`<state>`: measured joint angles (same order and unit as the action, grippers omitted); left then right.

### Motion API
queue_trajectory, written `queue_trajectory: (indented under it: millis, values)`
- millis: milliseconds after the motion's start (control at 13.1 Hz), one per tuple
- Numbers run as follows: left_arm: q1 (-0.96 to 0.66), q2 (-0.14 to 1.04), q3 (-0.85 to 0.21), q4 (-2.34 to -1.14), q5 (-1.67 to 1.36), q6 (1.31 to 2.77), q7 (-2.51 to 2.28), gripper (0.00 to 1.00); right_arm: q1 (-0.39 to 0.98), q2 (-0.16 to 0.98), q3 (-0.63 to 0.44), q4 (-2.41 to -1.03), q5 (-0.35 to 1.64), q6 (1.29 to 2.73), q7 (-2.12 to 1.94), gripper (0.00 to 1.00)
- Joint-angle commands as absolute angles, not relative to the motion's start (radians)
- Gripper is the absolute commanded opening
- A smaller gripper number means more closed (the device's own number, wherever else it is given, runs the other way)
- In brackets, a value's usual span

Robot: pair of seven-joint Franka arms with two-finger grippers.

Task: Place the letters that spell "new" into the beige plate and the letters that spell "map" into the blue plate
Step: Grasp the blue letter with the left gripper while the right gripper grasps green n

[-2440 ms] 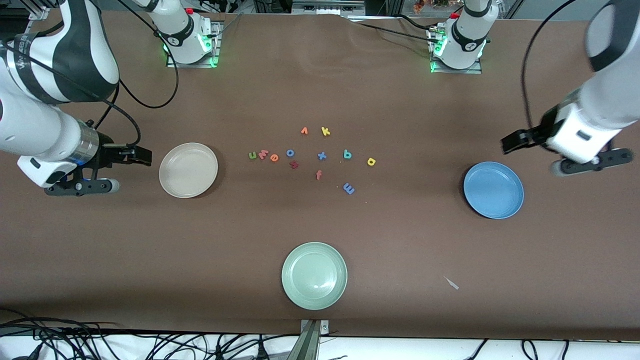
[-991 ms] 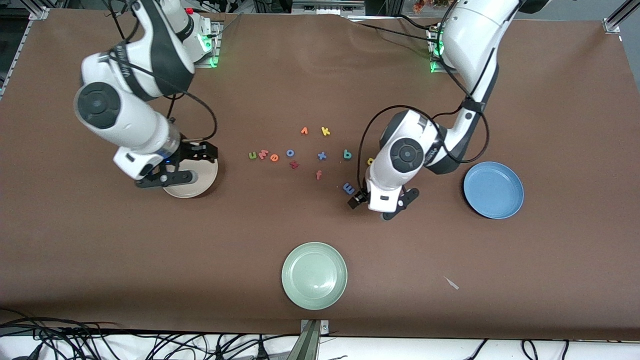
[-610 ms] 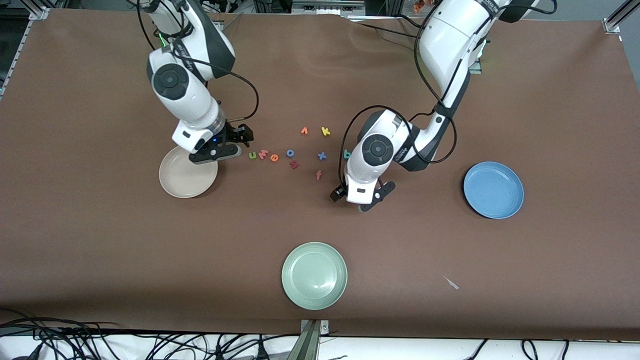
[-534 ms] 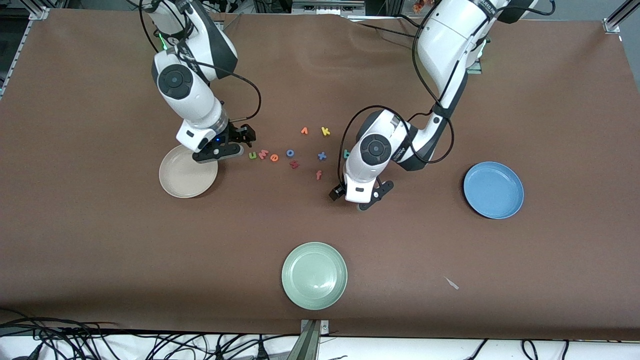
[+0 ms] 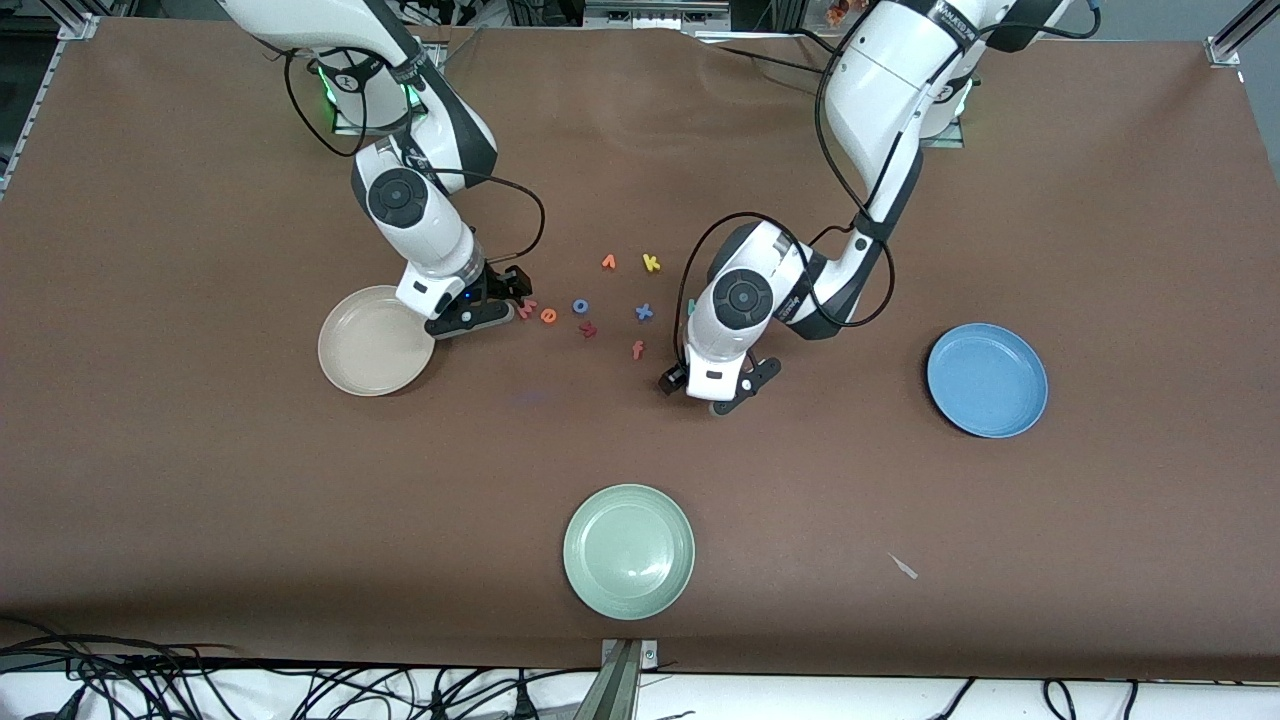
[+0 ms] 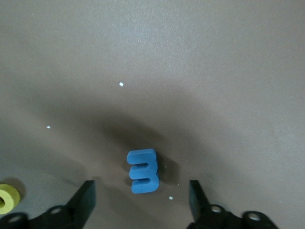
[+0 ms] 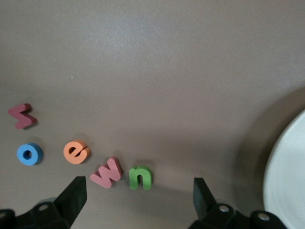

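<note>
My left gripper is open, low over the table, with the blue m lying between its fingers, apart from both. The yellow a lies off to one side. In the front view the left gripper hides the m, a and part of the p. My right gripper is open over the green n, with the pinkish-red w and orange e beside it. In the front view the right gripper stands next to the beige plate. The blue plate lies toward the left arm's end.
A blue o, dark red letter, x, red f, orange v and yellow k lie mid-table. A pale green plate sits nearer the front camera.
My right gripper has moved from the beige plate's edge to over the green n. My left gripper has moved far across and down to over the blue m.
</note>
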<state>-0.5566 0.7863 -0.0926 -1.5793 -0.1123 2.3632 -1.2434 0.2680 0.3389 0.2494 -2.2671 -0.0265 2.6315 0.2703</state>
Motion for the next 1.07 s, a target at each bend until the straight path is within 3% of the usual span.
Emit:
queue_trajectory:
  millis: [0,381,991]
  values:
    - [-0.581,0.792,-0.074,-1.588,-0.098,2.373,-1.253,0.78,0.261,0.360,0.258,-2.263,-0.051,2.645,0.278,0.97]
    - [-0.580,0.792,-0.071,-1.583,-0.061,2.364,-1.253,0.53,0.261,0.393,0.247,-2.264,-0.071,2.683,0.276,0.95]
    - [-0.577,0.792,-0.066,-1.580,-0.032,2.355,-1.255,0.41,0.261,0.408,0.225,-2.298,-0.084,2.738,0.273,0.92]
